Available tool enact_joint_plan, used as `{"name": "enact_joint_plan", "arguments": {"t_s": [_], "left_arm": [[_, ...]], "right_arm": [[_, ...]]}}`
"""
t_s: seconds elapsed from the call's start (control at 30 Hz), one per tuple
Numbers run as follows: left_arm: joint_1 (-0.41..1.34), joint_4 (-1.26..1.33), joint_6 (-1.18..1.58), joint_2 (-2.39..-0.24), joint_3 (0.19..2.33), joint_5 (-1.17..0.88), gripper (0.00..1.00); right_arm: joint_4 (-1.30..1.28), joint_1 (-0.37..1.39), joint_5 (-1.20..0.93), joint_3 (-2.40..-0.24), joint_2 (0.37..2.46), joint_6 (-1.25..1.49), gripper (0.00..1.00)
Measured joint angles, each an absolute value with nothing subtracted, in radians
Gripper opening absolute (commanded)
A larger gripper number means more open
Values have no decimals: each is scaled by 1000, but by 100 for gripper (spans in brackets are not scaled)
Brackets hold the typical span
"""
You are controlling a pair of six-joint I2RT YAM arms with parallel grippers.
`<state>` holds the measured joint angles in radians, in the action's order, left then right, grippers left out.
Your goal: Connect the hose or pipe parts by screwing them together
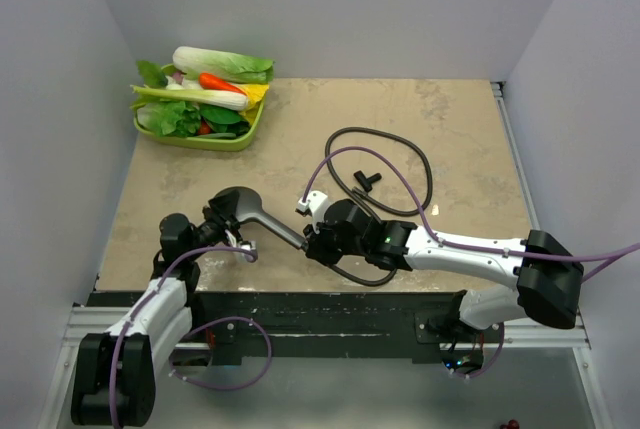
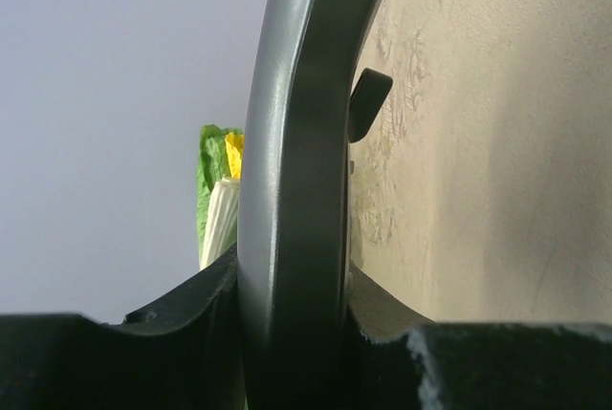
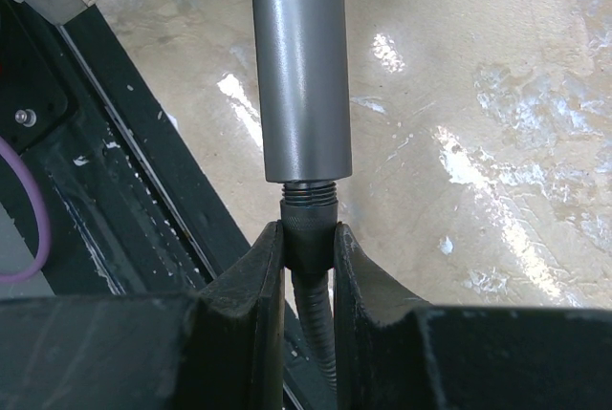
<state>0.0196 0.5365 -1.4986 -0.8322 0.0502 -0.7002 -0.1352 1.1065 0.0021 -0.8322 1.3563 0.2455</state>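
Note:
The dark grey shower head (image 1: 238,205) hovers near the table's front left, its handle (image 1: 283,230) pointing right. My left gripper (image 1: 226,226) is shut on the round face, seen edge-on (image 2: 292,190) between the jaws (image 2: 292,334). My right gripper (image 1: 318,245) is shut on the hose's knurled end nut (image 3: 308,233), which sits in line with the handle (image 3: 301,66). A short band of thread (image 3: 311,193) shows between nut and handle. The thin dark hose (image 1: 425,174) loops back across the table to a small T-shaped end (image 1: 367,181).
A green tray (image 1: 228,143) of toy vegetables stands at the back left corner. Purple cables (image 1: 400,181) arc over the right arm. A black rail (image 1: 300,309) runs along the near edge, and white walls enclose three sides.

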Motion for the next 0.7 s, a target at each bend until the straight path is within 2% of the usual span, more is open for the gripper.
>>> {"name": "enact_joint_plan", "arguments": {"t_s": [0.3, 0.7], "left_arm": [[29, 527, -1531, -799, 50, -699, 0], [35, 579, -1539, -757, 50, -701, 0]], "right_arm": [[-134, 1107, -31, -836, 1376, 257, 0], [-39, 1037, -264, -802, 1373, 406, 0]]}}
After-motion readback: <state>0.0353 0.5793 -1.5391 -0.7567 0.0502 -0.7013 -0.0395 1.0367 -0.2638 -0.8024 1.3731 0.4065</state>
